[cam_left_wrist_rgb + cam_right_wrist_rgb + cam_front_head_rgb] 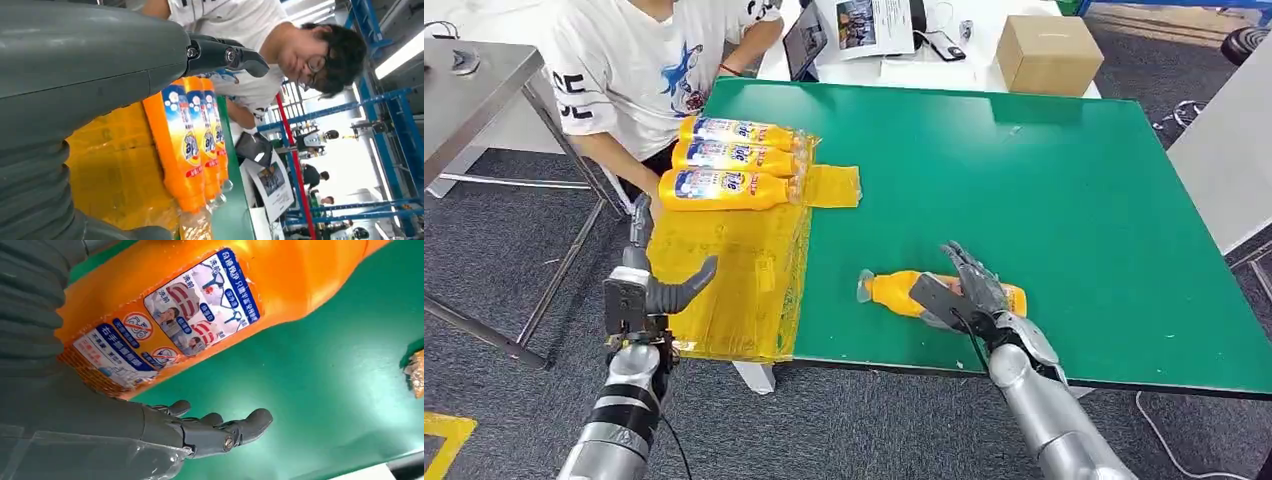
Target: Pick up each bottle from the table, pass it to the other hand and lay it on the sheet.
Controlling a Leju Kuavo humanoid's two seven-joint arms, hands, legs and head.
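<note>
We see a glossy orange plastic bottle (pixel 904 291) on a smooth slightly shiny green tabletop (pixel 1044 190), a shiny crinkled yellow plastic sheet (pixel 734 275), a cardboard box (pixel 1049 52).

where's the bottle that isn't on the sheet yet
Head view: the bottle lies on the green table near its front edge, under the right hand, right of the sheet.
</note>
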